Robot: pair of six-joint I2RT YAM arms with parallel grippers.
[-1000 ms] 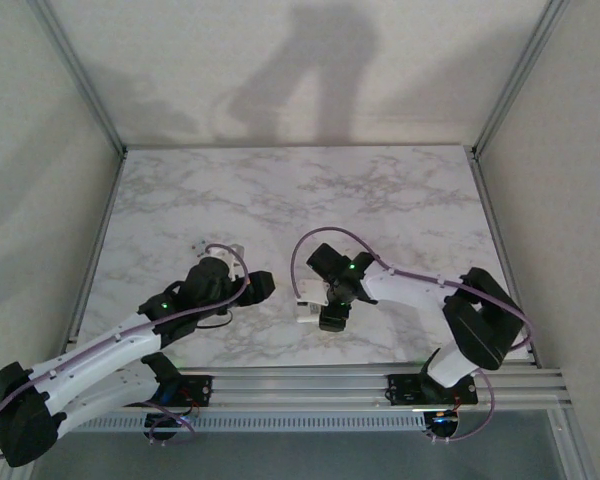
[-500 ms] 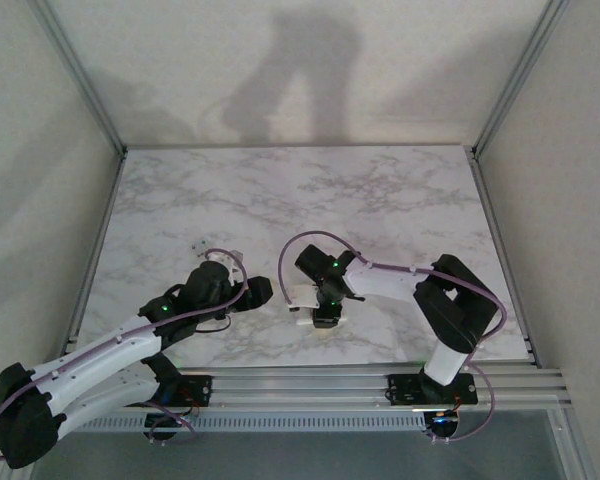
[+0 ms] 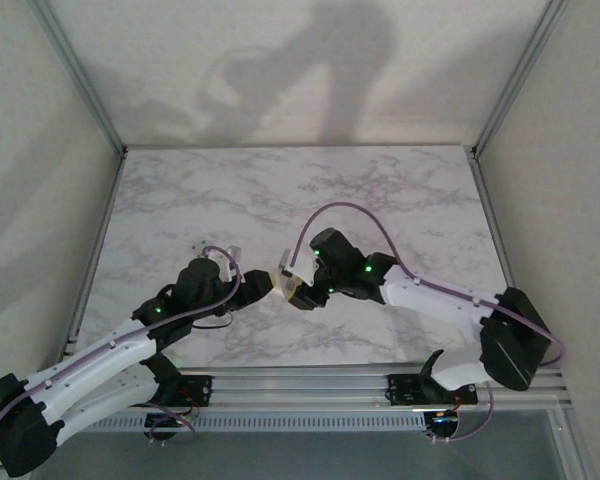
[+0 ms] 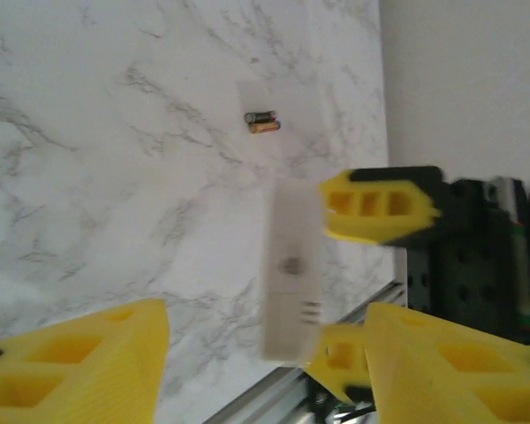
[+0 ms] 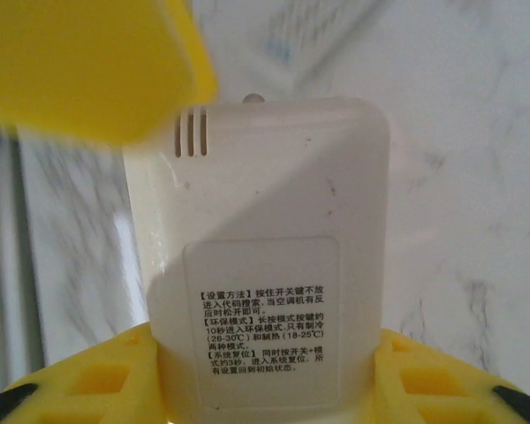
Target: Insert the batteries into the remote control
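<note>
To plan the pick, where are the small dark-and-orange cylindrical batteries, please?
High in the left wrist view, the batteries lie together on the marble table, past the white plastic remote.

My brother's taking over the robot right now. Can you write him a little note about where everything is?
Right gripper: shut on the remote, back label facing its camera.
Left gripper: fingers open, at the remote's free end, not gripping.
Batteries: two, side by side on the table.
Done: remote grasped. Left: load the batteries.

White marble table (image 3: 400, 200), two small batteries (image 4: 261, 122) lying side by side
</note>
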